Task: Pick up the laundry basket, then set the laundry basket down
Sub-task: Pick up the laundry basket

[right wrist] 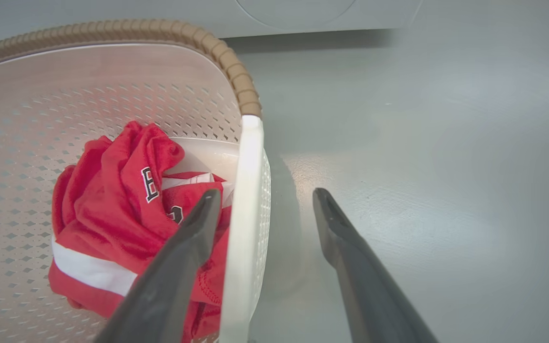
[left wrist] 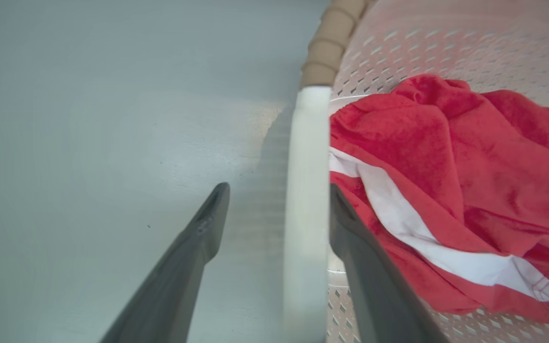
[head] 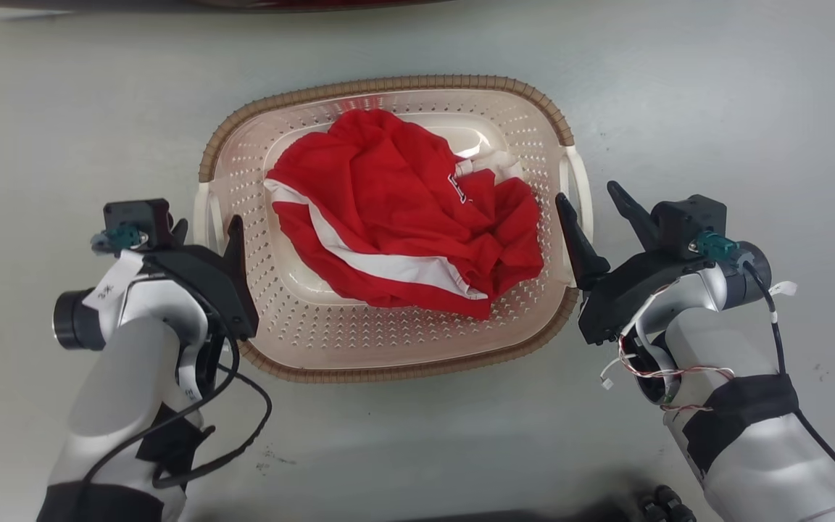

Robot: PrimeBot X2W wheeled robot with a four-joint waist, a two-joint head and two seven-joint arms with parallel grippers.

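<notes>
Left wrist view has the left tool [left wrist: 278, 190] spread wide. Its two dark fingers stand on either side of the white left handle [left wrist: 305, 157] of the laundry basket [left wrist: 446, 38]. One finger is outside over the grey floor [left wrist: 88, 119], the other inside, close against the handle's inner edge, and it clamps nothing. Right wrist view gives the mirror case: the right tool [right wrist: 266, 193] is likewise parted and holds nothing. It sits astride the white right handle [right wrist: 246, 190], inner finger above the cloth, outer finger over the floor. Between the two tools, in the middle of the head view, the basket sits on the floor, cream and perforated with a brown woven-look rim. A crumpled red garment [head: 403, 210] with white stripes lies in its bottom.
</notes>
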